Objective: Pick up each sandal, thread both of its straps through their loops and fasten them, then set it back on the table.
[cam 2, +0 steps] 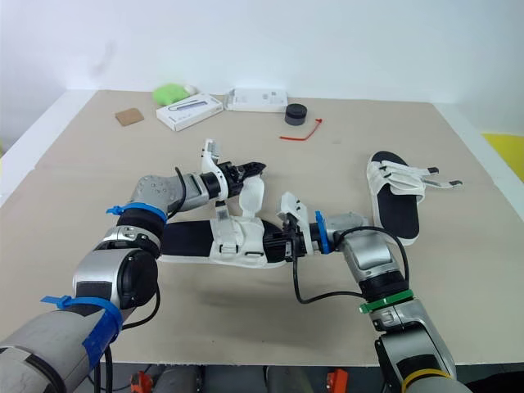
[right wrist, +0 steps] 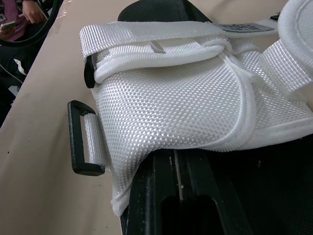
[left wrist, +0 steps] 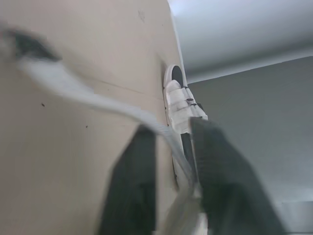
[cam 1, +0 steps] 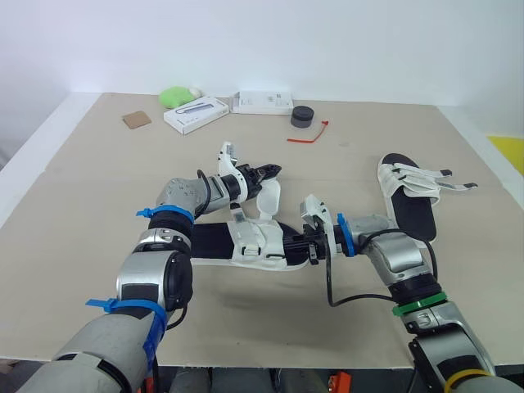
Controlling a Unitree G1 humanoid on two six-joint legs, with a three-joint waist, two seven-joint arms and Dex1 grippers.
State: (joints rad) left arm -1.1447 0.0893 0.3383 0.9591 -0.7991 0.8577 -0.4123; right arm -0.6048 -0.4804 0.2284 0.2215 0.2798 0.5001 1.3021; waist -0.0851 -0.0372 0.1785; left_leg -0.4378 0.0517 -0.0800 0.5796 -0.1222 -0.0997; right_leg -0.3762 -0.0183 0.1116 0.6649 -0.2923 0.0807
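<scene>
A black-soled sandal (cam 1: pixel 214 243) with white woven straps lies in the middle of the table (cam 1: pixel 82 188). My left gripper (cam 1: pixel 270 172) is above it, closing on one white strap (cam 1: pixel 268 199) lifted off the sandal; in the left wrist view this strap (left wrist: pixel 98 100) runs between the two fingers. My right gripper (cam 1: pixel 312 247) is shut at the edge of the near sandal's white upper. Close up, the white upper (right wrist: pixel 176 98) shows a black loop (right wrist: pixel 85 142) with nothing threaded through it. The second sandal (cam 1: pixel 409 195) lies at the right with its straps loose.
Along the table's far side are a green object (cam 1: pixel 173 96), two white boxes (cam 1: pixel 195 113) (cam 1: pixel 264 101), a black round item (cam 1: pixel 302 116), a red tie (cam 1: pixel 309 133) and a brown square (cam 1: pixel 136 119). A black cable (cam 1: pixel 352 299) hangs by my right forearm.
</scene>
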